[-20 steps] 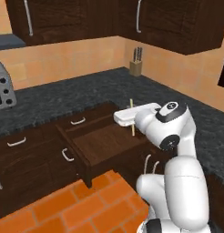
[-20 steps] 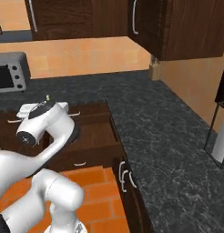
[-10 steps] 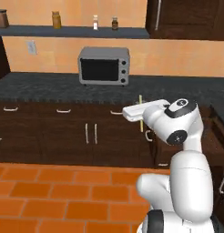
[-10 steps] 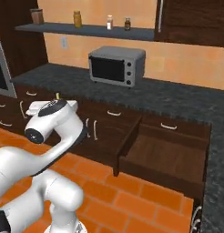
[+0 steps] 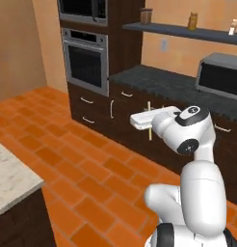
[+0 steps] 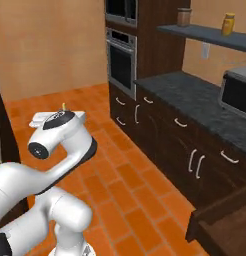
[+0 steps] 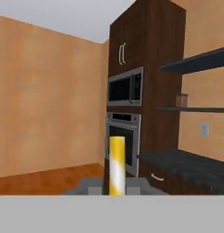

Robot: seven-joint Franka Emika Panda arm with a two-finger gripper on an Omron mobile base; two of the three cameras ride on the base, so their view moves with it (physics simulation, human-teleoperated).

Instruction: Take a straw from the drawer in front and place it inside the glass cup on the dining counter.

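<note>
Room: orange tiled floor (image 5: 67,159), dark cabinets, wall oven (image 5: 86,60) ahead.
End effector (image 5: 148,120): closed on the straw (image 5: 149,126), held out level from the arm.
Straw: upright, long axis vertical, crossing the end effector, ends showing above and below.
Bench: beige marble corner (image 5: 9,181) at lower left of the left base view, well apart from the straw; cup not seen.
Next: probably carry the straw leftward toward that bench.

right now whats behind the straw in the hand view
Behind the straw, held upright in the shut pincer, stands the wall oven. The straw covers a narrow strip of the oven door.
</note>
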